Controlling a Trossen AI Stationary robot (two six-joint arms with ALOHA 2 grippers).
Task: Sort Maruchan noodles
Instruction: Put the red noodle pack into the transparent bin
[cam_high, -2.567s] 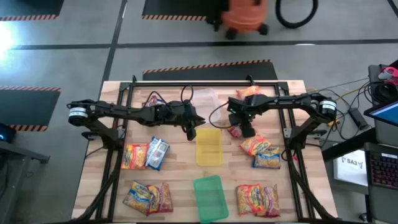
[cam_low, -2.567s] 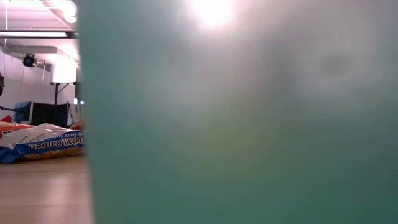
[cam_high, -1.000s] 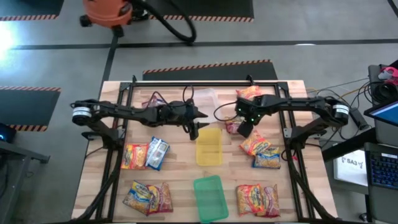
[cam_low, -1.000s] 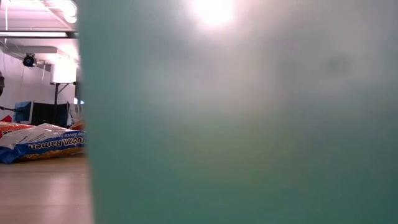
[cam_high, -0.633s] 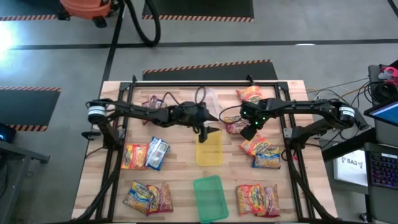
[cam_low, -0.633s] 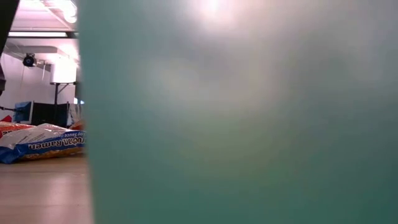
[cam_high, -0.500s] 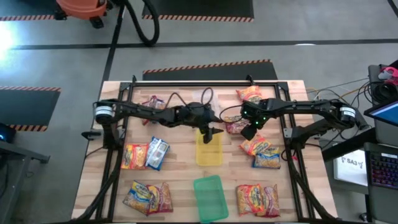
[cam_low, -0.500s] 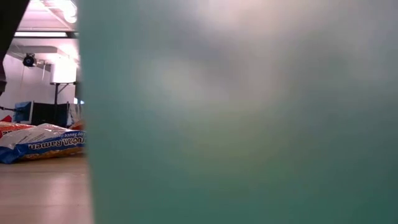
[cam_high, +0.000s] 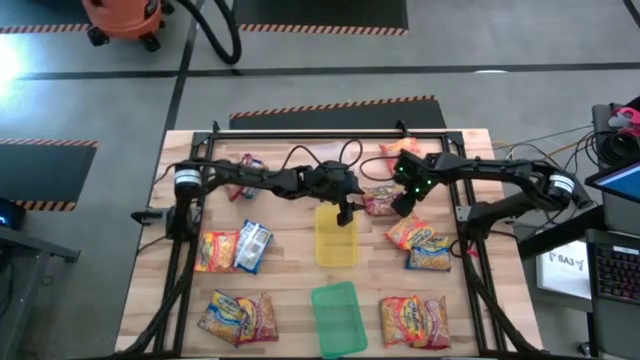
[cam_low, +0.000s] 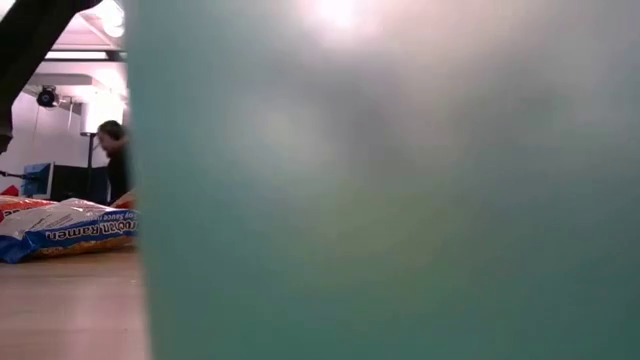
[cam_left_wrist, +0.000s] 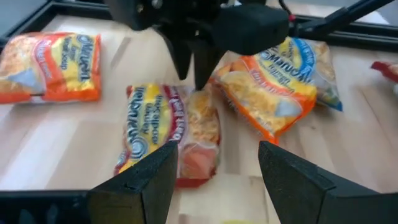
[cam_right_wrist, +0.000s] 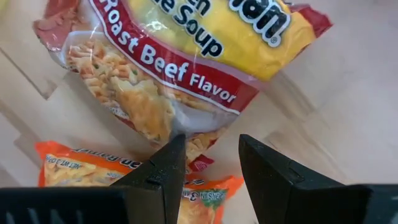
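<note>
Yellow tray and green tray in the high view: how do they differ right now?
The yellow tray lies mid-table, while the green tray lies at the near edge. The left tool hangs over the yellow tray's far end; neither tool is near the green tray. The yellow tray sits square to the table; the green tray is slightly turned. Both are rectangular, and no noodle packet shows in either.

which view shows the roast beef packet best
The right wrist view: the red roast beef packet fills it, label readable, just beyond the right gripper. The left wrist view shows it whole but farther off; the high view shows it small; the low view is blocked.
</note>
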